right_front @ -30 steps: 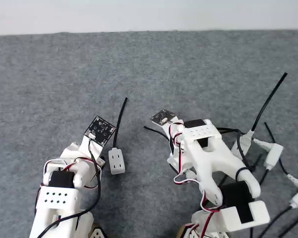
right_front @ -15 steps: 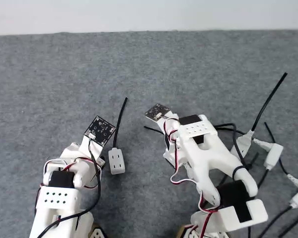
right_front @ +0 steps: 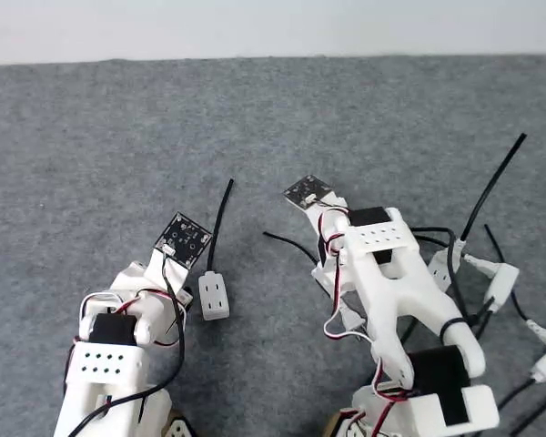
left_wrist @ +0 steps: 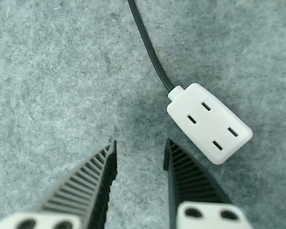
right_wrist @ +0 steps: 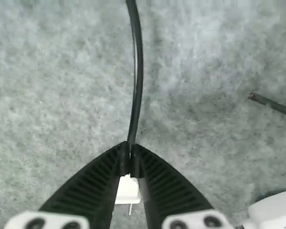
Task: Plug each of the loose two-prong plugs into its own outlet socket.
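A white outlet socket block [left_wrist: 209, 123] with two pairs of slots lies flat on the grey carpet, its black cord [left_wrist: 148, 47] running away from it. My left gripper [left_wrist: 139, 143] hovers open just beside the block, with nothing between its fingers. In the high view the same outlet socket [right_front: 214, 297] lies next to the left arm's wrist. My right gripper [right_wrist: 130, 149] is shut and empty near a white two-prong plug [right_wrist: 127, 188]; its fingertips hover over the plug's black cord [right_wrist: 136, 71], which trails across the carpet.
Several more white plugs [right_front: 500, 282] and tangled black cables [right_front: 491, 187] lie at the table's right side, beside the right arm [right_front: 391, 273]. Another white plug body [right_wrist: 276, 210] sits close to the right gripper. Open grey carpet stretches across the back.
The right arm swung left, then back to the right and farther from the front edge, leaving the plug on the carpet. The left arm and outlet socket stayed still.
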Available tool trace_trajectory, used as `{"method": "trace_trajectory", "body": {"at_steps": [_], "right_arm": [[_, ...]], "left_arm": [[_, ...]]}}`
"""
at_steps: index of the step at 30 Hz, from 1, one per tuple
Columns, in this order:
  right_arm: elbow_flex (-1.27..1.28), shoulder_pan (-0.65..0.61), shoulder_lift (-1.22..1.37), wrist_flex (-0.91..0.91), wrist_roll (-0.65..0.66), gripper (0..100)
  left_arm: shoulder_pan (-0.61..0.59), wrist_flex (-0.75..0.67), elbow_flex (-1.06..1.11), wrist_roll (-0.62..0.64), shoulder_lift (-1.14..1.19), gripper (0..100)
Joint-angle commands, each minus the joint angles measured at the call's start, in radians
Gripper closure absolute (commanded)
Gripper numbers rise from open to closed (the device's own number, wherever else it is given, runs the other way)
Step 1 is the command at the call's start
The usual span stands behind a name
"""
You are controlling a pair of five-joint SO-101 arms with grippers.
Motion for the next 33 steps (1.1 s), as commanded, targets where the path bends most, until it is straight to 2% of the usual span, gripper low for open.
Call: {"method": "trace_trajectory", "body": {"at_steps": [1, 8, 28, 33], "right_arm": [[-0.002, 0.016, -0.042, 0.013, -0.006, 98.3], [0.081, 0.012, -0.047, 0.012, 0.035, 92.4], [0.166, -0.051, -0.036, -0.027, 0.043, 92.4], [0.166, -0.048, -0.036, -0.025, 0.043, 85.3]], "left_arm": [[-0.005, -0.021, -0.024, 0.008, -0.018, 85], [-0.005, -0.023, -0.019, 0.006, -0.018, 85], [-0.005, -0.025, -0.018, -0.018, -0.018, 85], [-0.005, -0.025, -0.016, -0.018, -0.018, 85]]}}
